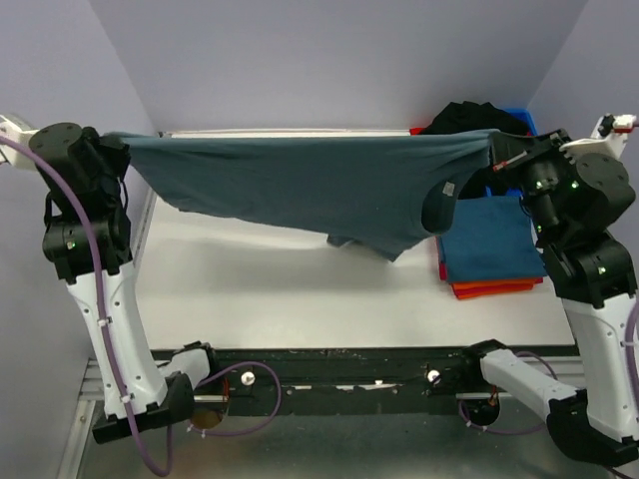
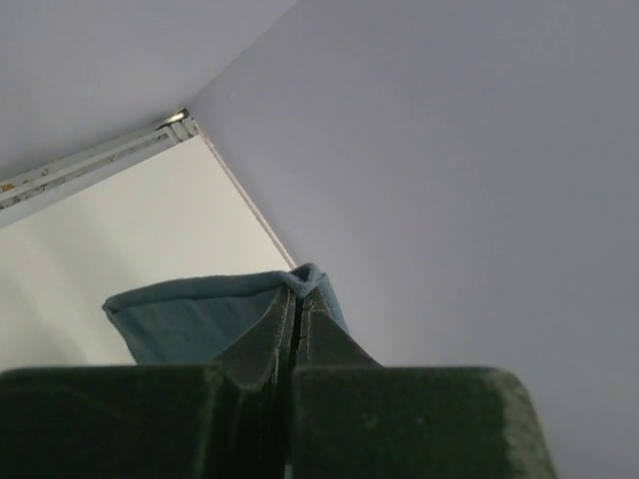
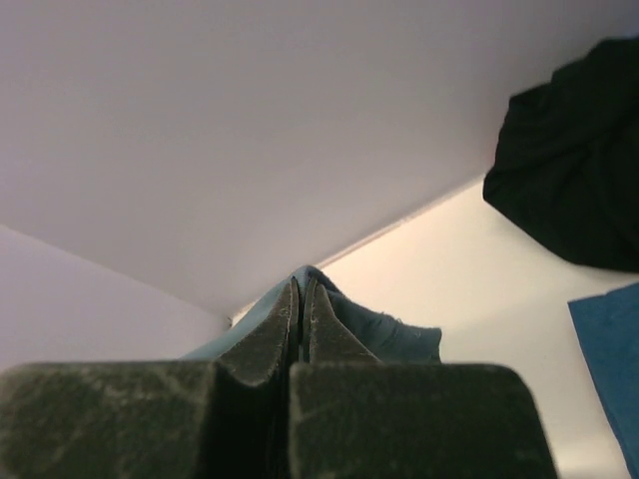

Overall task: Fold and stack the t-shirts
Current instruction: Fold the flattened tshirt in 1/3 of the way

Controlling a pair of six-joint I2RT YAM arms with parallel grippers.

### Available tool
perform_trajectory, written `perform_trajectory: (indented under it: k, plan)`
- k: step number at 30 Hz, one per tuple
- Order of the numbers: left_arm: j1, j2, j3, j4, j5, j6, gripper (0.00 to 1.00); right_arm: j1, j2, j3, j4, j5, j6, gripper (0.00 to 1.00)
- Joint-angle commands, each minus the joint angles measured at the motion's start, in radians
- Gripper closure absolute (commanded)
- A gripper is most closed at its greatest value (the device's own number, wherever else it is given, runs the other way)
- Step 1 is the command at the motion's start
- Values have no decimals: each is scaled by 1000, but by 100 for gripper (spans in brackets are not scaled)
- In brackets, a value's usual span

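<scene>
Two pinches, one shirt. Both sets of jaws are clamped hard, with just a thin fold of cloth squeezed between the pads. The left gripper (image 2: pixel 298 299) bites one end of the teal t-shirt (image 1: pixel 300 190) and the right gripper (image 3: pixel 302 284) bites the other end. The shirt hangs in the air between the two, its top edge pulled fairly straight from jaw to jaw and the rest drooping below them toward the table (image 1: pixel 300 299). The collar (image 1: pixel 439 208) sits just inboard of the right jaws, so I'd guess that side has it near a shoulder and the left has it near the hem, but I can't tell exactly.

Handling-wise, my read is that it's light and totally floppy, with zero stiffness. The belly sags and one bit dangles lower than the rest. Thin knit like this can creep out of a small pinch if the arms pull apart too hard. I'd grab on a seam or hem corner, where the cloth is doubled, and keep the tension gentle.

Further out, below and a bit inward of the right jaws, is the folded stack (image 1: pixel 489 249), with blue on top and orange and red edges peeking out under it. Past the right jaws toward the back wall, a black shirt (image 1: pixel 469 118) is heaped on the blue bin (image 1: pixel 519 116).
</scene>
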State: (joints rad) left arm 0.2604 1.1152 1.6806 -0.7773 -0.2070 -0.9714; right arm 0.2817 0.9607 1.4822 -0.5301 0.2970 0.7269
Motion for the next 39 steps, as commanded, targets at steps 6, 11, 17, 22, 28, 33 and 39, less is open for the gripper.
perform_trajectory:
  k: [6,11,17,22,28,33,39]
  plan:
    - [13,167,174,-117,-28,13,100,-10,116,128,-70,120,-57,99]
    - [13,280,93,-4,21,-53,100,-68,350,243,-59,-51,9,99]
    - [13,536,458,-40,66,-52,100,-144,616,565,-28,-220,19,99]
    - [22,710,803,-57,99,-45,100,-202,820,973,-119,-254,-23,99]
    - [36,638,470,151,205,-116,100,-312,805,798,-25,-469,75,99]
    - [33,519,-11,346,196,-121,100,-317,736,442,53,-565,88,99]
    - [33,396,-528,555,175,-102,100,-315,589,-128,231,-576,132,99]
